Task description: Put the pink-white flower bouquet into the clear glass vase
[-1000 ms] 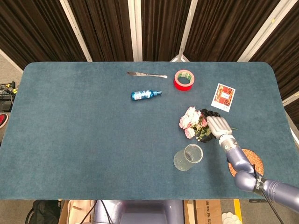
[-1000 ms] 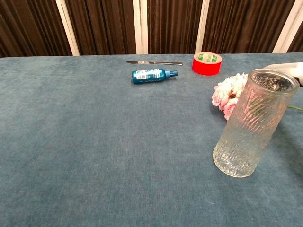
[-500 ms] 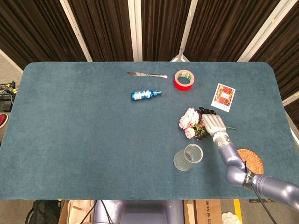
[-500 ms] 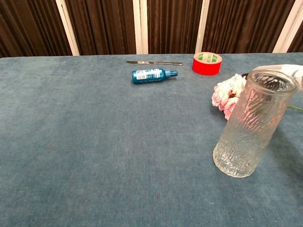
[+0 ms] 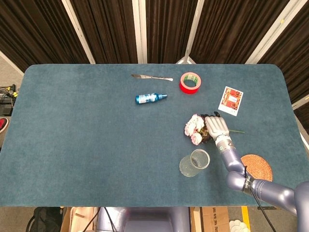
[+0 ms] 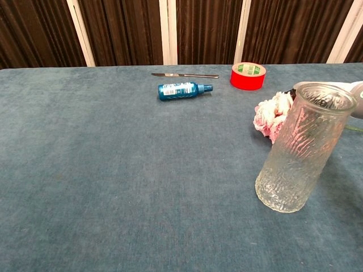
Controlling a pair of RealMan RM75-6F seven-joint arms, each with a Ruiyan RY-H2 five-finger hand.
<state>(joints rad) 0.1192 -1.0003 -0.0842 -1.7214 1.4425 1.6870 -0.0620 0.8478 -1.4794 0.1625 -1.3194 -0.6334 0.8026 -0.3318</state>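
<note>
The pink-white flower bouquet (image 5: 194, 129) lies on the blue table to the right of the middle, blooms pointing left and a green stem end poking out to the right. My right hand (image 5: 217, 126) rests palm-down on its leafy middle, fingers curved over it; whether they grip it is hidden. The clear glass vase (image 5: 194, 163) stands upright just in front of the bouquet, nearer to me. In the chest view the vase (image 6: 300, 147) hides part of the bouquet (image 6: 271, 113), and only a sliver of the right hand (image 6: 356, 92) shows at the right edge. My left hand is out of sight.
A red tape roll (image 5: 190, 82), a blue bottle (image 5: 150, 98) and a knife (image 5: 150, 77) lie at the back of the table. A printed card (image 5: 231, 100) sits behind the hand. An orange woven coaster (image 5: 257, 167) lies near the front right beside my forearm.
My right hand has slid left and away from me onto the bouquet's leaves, uncovering the coaster. The blooms have barely moved.
</note>
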